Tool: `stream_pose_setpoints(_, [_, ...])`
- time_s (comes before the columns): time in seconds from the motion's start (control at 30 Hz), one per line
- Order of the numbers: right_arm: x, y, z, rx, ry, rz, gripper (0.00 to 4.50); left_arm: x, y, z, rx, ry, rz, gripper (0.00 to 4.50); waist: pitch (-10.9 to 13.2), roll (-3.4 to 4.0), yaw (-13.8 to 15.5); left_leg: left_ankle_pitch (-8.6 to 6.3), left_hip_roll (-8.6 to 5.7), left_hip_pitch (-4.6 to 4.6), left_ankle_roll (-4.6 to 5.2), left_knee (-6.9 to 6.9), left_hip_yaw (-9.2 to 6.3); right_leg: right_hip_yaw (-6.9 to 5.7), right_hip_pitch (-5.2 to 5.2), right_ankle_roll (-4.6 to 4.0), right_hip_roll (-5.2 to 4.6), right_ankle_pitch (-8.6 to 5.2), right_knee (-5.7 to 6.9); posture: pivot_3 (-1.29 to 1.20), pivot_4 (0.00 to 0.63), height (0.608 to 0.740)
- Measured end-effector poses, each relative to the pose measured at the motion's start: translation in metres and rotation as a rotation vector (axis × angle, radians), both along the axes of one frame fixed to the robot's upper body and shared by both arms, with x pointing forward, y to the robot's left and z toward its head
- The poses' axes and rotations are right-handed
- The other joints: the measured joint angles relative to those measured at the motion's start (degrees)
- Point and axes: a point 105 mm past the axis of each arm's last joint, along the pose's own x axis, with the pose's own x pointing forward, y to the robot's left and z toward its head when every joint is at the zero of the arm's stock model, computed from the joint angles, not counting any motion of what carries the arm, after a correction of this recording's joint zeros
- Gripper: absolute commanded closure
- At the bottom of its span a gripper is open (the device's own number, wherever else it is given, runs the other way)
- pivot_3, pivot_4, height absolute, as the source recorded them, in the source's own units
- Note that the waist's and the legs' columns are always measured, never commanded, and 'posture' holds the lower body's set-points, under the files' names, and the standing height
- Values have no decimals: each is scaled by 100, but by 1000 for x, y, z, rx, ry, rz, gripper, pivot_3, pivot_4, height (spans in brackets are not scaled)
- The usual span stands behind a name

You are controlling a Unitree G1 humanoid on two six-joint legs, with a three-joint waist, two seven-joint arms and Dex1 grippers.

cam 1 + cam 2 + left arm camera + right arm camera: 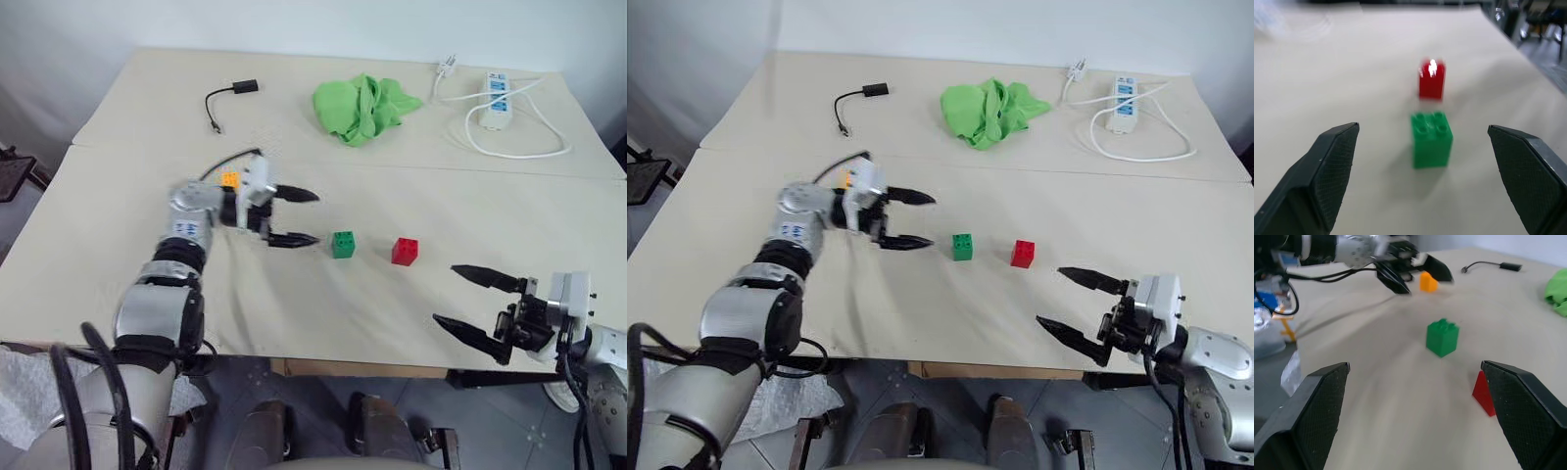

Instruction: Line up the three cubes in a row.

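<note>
While nothing is contained, green cube (pixel 343 244) – red cube (pixel 404 251) – sit apart on table (pixel 118 255)

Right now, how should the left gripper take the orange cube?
By its two flat side faces, coming in from the side, held nearly level. The orange cube sits upright on the table, partly behind the open left gripper, with free space around it.

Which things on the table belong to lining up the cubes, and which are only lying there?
Belong to the job:
green cube
red cube
orange cube

Only lying there:
green cloth
white power strip with its cord
black cable
</note>
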Motion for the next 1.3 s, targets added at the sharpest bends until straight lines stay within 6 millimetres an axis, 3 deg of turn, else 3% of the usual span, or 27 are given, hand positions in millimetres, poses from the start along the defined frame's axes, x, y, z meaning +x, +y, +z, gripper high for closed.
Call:
stream_pose_setpoints(0.2, [6, 11, 5, 41, -12, 30, 0, -18, 66, -12, -117, -40, 253, 16, -1, 2, 5, -1, -4, 3, 1, 2, -6, 2, 1, -2, -10, 0, 8, 0, 150, 740])
stream_pose_setpoints(0.37, [20, 17, 20, 61, -85, 51, 0, -64, 151, -38, -210, -12, 708, 16, -1, 2, -117, -7, 1, 14, -8, -7, -13, 7, 3, -9, -16, -2, 6, 0, 150, 740])
stream_pose_setpoints(0.57, [29, 25, 20, 52, -87, 87, 0, -106, 207, -56, -316, 32, 1089, 16, -1, 2, 37, -9, -15, 18, -7, -1, -23, -5, 13, -14, -74, -1, 8, 0, 150, 740])
stream_pose_setpoints(0.63, [32, 26, 18, 55, -86, 87, 0, -114, 206, -61, -340, 39, 1140, 16, -1, 2, 53, -10, -23, 18, -5, -2, -23, -5, 12, -15, -78, 0, 8, 0, 150, 740])
stream_pose_setpoints(0.8, [33, 32, 17, 55, -86, 111, 0, -107, 171, -54, -417, 51, 1114, 16, -1, 2, 41, -12, -21, 18, -6, -3, -20, -5, 11, -17, -75, 2, 9, 0, 150, 740])
stream_pose_setpoints(1.07, [35, 34, 14, 42, -84, 109, 0, -21, 116, -29, -427, 159, 1160, 16, -3, 2, 46, -6, -29, 19, -1, -2, -11, -3, 4, -16, -38, 2, 32, 0, 150, 740])
stream_pose_setpoints(1.3, [34, 40, 15, 57, -94, 113, 0, 37, 90, -37, -405, 294, 1285, 16, -2, 1, 37, -7, -25, 16, -2, -3, -1, -5, -1, -15, -26, 2, 27, 0, 150, 740])
